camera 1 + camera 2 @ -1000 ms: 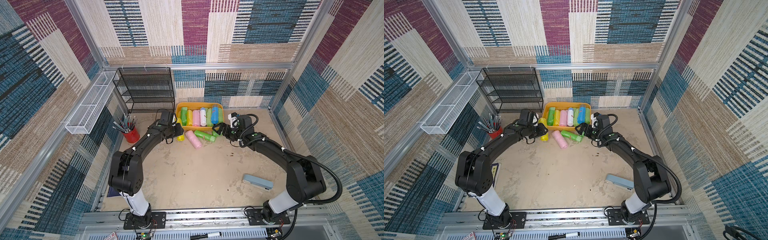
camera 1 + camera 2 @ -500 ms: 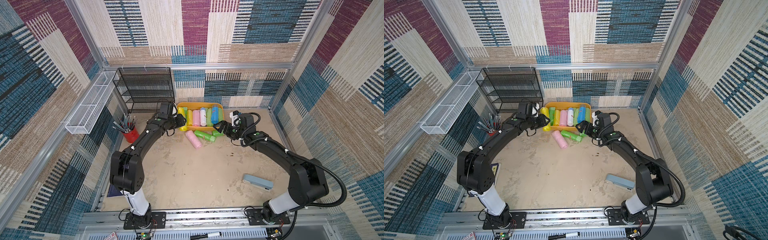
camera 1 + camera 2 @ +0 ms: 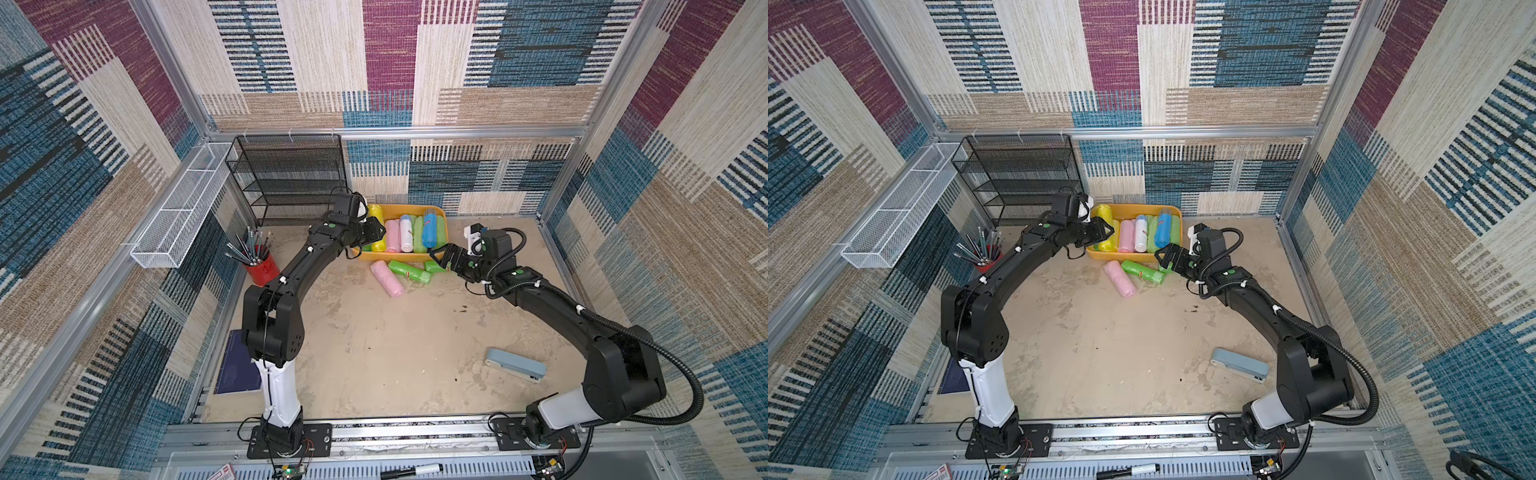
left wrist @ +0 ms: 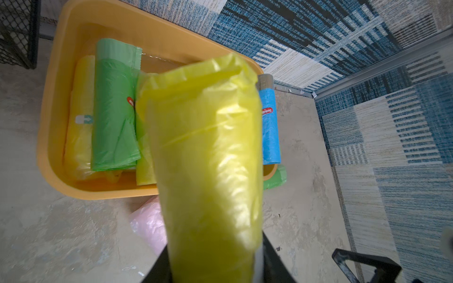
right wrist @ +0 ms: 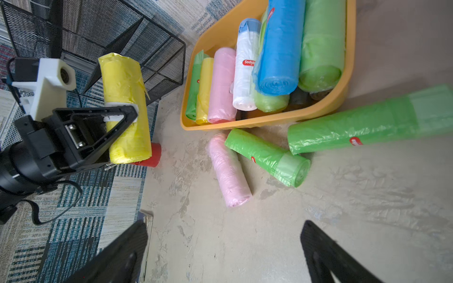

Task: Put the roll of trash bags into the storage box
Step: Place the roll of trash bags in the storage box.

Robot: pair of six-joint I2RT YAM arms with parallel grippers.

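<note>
Top views first: left gripper [image 3: 371,233] clamped on a yellow roll [image 3: 376,212], parked right over the 9 o'clock end of the storage box [image 3: 441,212]. Roll's long axis running 12-to-6, same way as the rolls already lying in the box, so probably just a lower-and-let-go from here. Same deal in a top view from the other eye: yellow roll [image 3: 1105,216] above the box's near-left corner, storage box [image 3: 1177,216] tucked against the back wall. Right gripper [image 3: 441,257] spread wide, holding nothing, sitting at about 4 o'clock off the box next to a green roll [image 3: 409,272] and a pink roll [image 3: 387,284] on the tabletop. Left arm clearly the one in play.

Left wrist: yellow roll [image 4: 208,156] filling the middle, crinkly thin glossy plastic, soft-looking, loose flap at the far end. Beyond it the box's smooth orange-yellow wall [image 4: 51,117] with rounded corners, a green roll and a blue one packed inside. Looks pretty full, so might end up resting on top.

Right wrist: left gripper [image 5: 117,117] seen side-on, jaws pinched around the roll's lower half. Own black fingertips [image 5: 318,245] far apart, nothing between.
</note>
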